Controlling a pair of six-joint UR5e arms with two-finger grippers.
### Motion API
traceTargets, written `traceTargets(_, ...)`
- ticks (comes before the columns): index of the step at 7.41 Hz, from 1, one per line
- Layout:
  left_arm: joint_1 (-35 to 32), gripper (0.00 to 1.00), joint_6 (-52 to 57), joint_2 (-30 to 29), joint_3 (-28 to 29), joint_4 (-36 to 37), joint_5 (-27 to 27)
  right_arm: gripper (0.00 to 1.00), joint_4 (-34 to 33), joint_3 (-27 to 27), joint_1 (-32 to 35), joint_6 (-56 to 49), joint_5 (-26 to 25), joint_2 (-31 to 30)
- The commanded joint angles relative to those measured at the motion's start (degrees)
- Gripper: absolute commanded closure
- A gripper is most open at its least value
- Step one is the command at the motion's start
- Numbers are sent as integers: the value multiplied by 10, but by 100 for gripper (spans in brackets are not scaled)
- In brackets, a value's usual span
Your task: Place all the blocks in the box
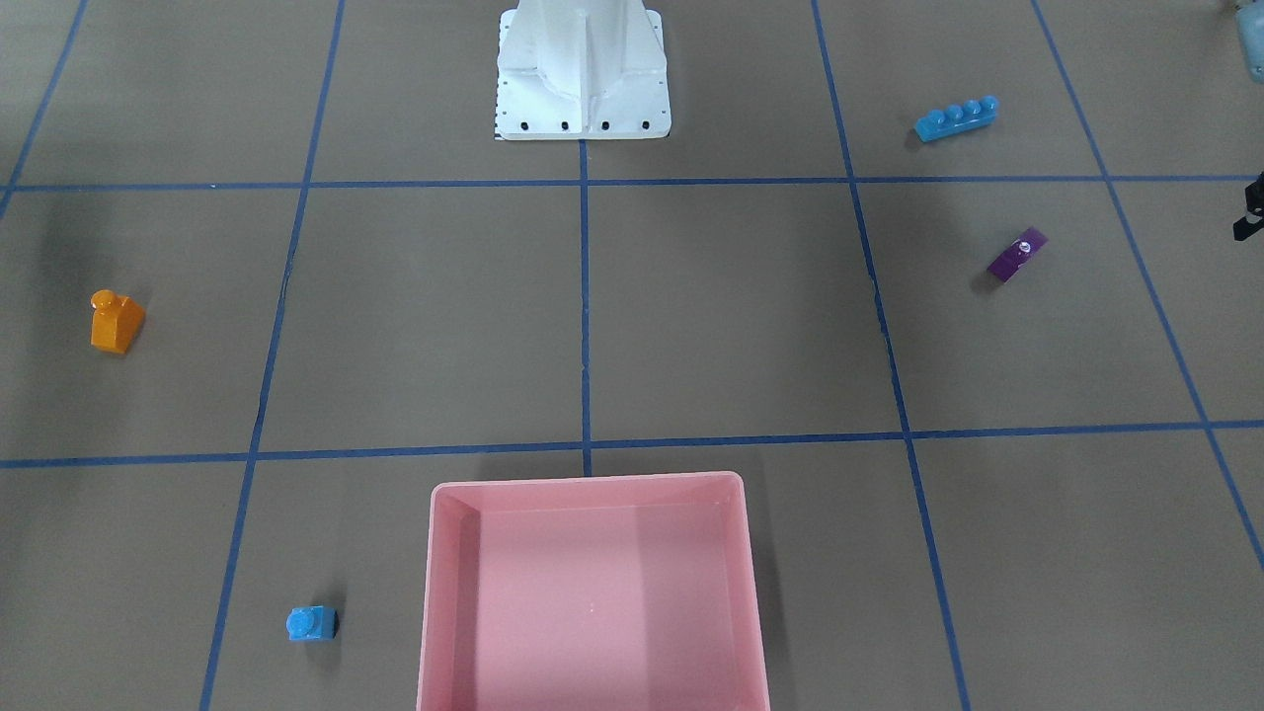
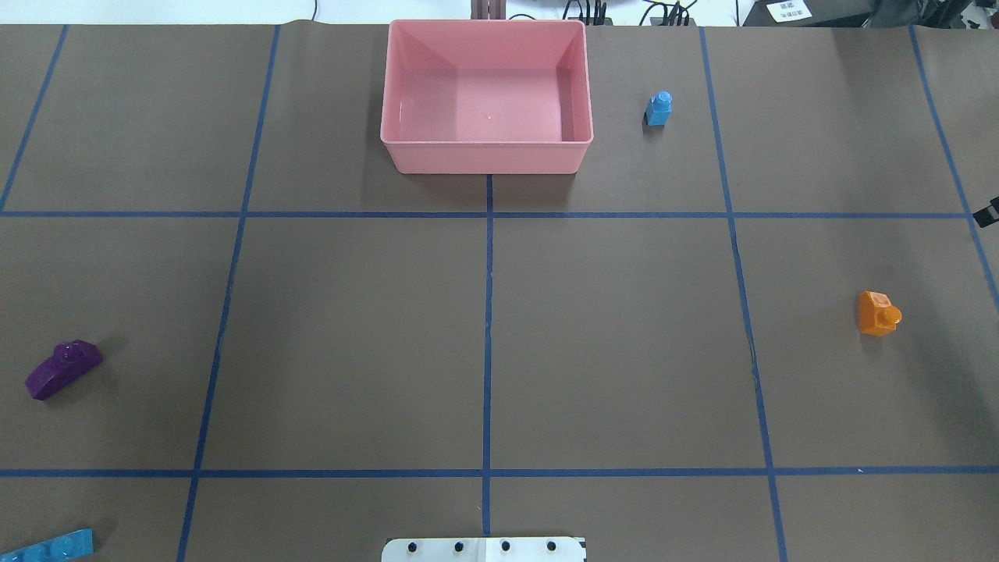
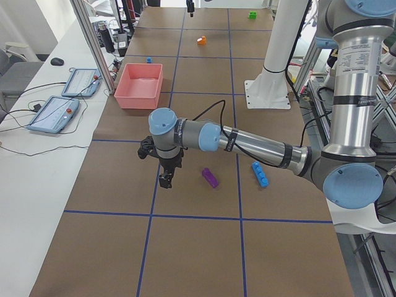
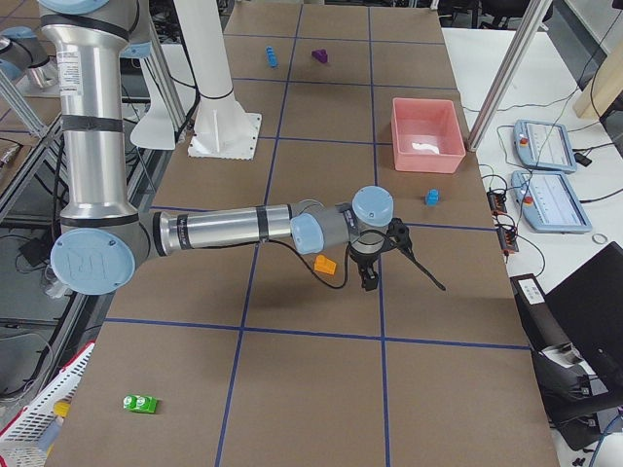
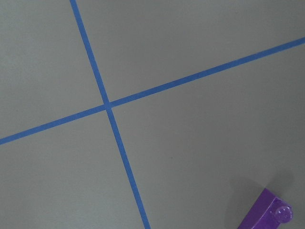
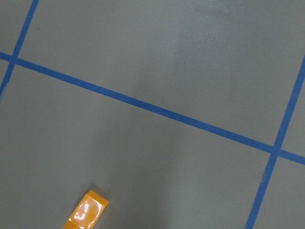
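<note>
The pink box point(image 2: 484, 160) stands empty at the table's far middle. The small blue brick point(image 2: 659, 108) sits to its right. The orange brick point(image 2: 878, 313) lies at the right, and the purple wedge point(image 2: 62, 368) and the long blue brick point(image 2: 48, 546) at the left. The green brick point(image 4: 141, 403) lies far out on the right end. My left gripper point(image 3: 165, 180) hangs beside the purple wedge point(image 3: 210, 177), apart from it. My right gripper point(image 4: 370, 280) hangs beside the orange brick point(image 4: 325, 264), apart from it. I cannot tell whether either is open or shut.
The white robot base point(image 1: 583, 74) stands at the near middle of the table. Blue tape lines point(image 2: 488, 312) divide the brown surface into squares. Teach pendants point(image 3: 52, 114) lie on the side bench beyond the box.
</note>
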Motion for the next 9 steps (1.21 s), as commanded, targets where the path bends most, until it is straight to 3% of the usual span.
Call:
traceTargets(1,2,0,-2,15,-6,-22,-40,0,14,-9,-42,27,-3,3)
traceTargets(3,9,0,-4,15,-6,-32,-41,0,15,-9,-105,229,-6,28)
traceTargets(4,15,0,-5,15,-6,-32,-41,0,15,-9,-128,261,-13,28)
traceTargets(7,63,0,-43,7,-7,-42,-40,0,14,-16,-180,264,-17,10)
traceTargets(9,106,0,-140,10,-6,-123,-33,0,14,-37,-204,263,-17,10)
